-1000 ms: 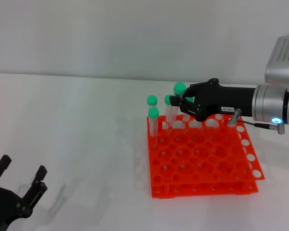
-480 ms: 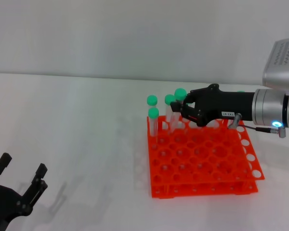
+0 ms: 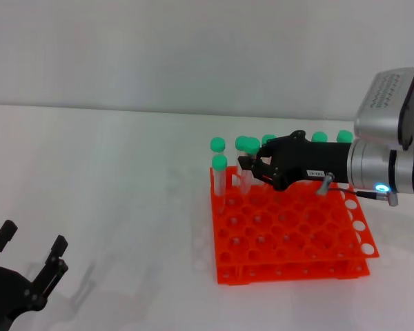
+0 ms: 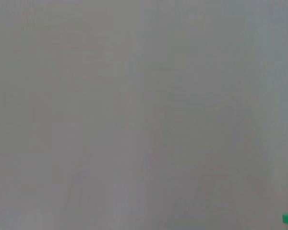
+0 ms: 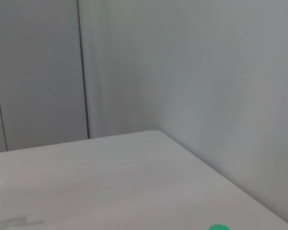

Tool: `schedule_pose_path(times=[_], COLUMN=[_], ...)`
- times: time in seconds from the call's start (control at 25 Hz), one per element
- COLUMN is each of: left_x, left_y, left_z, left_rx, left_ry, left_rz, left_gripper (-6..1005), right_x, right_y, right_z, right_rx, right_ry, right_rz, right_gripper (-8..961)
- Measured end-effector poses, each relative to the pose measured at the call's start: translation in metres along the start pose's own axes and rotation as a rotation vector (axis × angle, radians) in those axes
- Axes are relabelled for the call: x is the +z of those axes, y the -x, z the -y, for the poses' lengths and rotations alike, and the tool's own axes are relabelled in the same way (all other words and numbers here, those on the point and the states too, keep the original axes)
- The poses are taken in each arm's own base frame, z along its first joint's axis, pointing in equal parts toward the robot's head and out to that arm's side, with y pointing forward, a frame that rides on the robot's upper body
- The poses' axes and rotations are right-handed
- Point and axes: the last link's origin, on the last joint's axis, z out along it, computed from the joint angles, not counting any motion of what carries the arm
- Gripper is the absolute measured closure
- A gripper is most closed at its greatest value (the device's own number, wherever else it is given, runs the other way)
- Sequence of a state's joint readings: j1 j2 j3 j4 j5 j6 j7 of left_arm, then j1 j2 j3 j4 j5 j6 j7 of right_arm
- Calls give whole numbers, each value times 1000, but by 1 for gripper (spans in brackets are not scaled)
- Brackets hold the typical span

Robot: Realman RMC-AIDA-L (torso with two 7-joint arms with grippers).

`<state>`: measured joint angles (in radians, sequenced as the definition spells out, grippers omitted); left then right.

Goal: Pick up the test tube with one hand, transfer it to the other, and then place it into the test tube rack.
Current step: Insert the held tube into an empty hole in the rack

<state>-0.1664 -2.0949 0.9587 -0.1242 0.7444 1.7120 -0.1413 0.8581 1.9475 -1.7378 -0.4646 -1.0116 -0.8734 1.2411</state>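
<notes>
Right gripper [image 3: 252, 165]: black, two-fingered, small white label sticker on its body, reaching in level from the right on a silver-white arm with a lit blue ring; fingers closed on the test tube [image 3: 253, 153] just under its round green cap, over the far left part of the test tube rack [image 3: 290, 231]. Tube body slim and clear, hard to trace behind the fingers; lower end seems down among the back-row holes, though how deep cannot be told. Crowded there: a green-capped tube touching or just beside it on the left [image 3: 242, 145], two more upright at the far left corner [image 3: 218, 145] [image 3: 220, 163], further green caps showing behind the gripper body along the back row [image 3: 319, 137] [image 3: 344, 136]. Rack bright orange-red plastic, square, two tiers, a grid of round holes; middle and near rows open, front edge and right edge unobstructed. White matte table [image 3: 96, 193] all around, wide bare room to the left of the rack and in front of it; pale wall behind. Left gripper [image 3: 29, 265]: plain black, fingers spread apart and holding nothing, low at the near left corner, well apart from the rack. Wrist views: only pale wall, a strip of table edge, and a sliver of green at the border of each
</notes>
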Motion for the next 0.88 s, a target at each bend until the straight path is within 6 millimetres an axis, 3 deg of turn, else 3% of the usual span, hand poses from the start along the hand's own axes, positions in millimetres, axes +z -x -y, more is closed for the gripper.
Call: schedule_pose_path(times=[0.88], left_x=[0], left_y=[1], left_z=[0], left_rx=[-4], left_ry=[-1], left_rz=[5], left_gripper=[192], right_x=[17], right_y=[-9], right_z=[-11], right_rx=[-33], right_ry=[-22], right_rz=[-52], right_gripper=[673])
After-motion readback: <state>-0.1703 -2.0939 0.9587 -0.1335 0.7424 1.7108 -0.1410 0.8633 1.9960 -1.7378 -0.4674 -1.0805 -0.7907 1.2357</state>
